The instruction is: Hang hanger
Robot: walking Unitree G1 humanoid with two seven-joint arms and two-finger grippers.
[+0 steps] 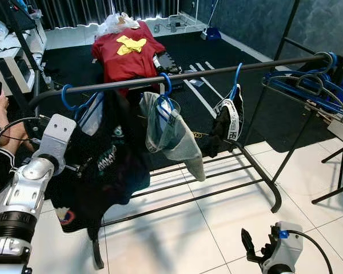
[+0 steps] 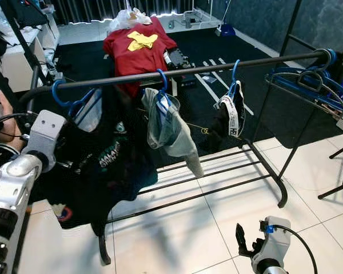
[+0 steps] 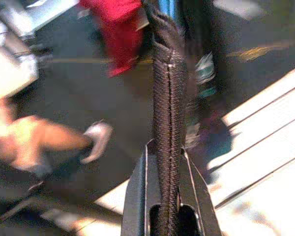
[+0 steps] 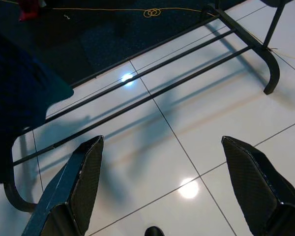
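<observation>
My left gripper (image 3: 169,196) is pinching a dark woven strip of the black garment (image 1: 106,171), its two fingers closed snugly on the fabric in the left wrist view. From my head views the gripper itself is lying behind my silver left arm (image 1: 31,182), pressed into the cloth at the left end of the rack.

The blue hanger (image 1: 74,100) is carrying that black garment, its hook sitting over the black rail (image 1: 177,77) near the rail's left bend. The garment is drooping heavily, bunched, with pale lettering on its front. Further along the rail, a second blue hanger (image 1: 167,85) is holding a grey piece (image 1: 171,134), and a third (image 1: 236,77) is holding a small black-and-white item (image 1: 228,120).

My right gripper (image 4: 162,191) is hanging low over the white tiled floor (image 1: 217,217) with its fingers spread wide and nothing between them. The tiles in front of the rack's lower bars (image 1: 206,182) are leaving me open room.

To the right, a cluster of blue hangers is hanging at the end of the same rail. A person's hand (image 1: 0,103) is showing at the left edge, cut off. The left wrist view is blurred, so I cannot make out the background well.
</observation>
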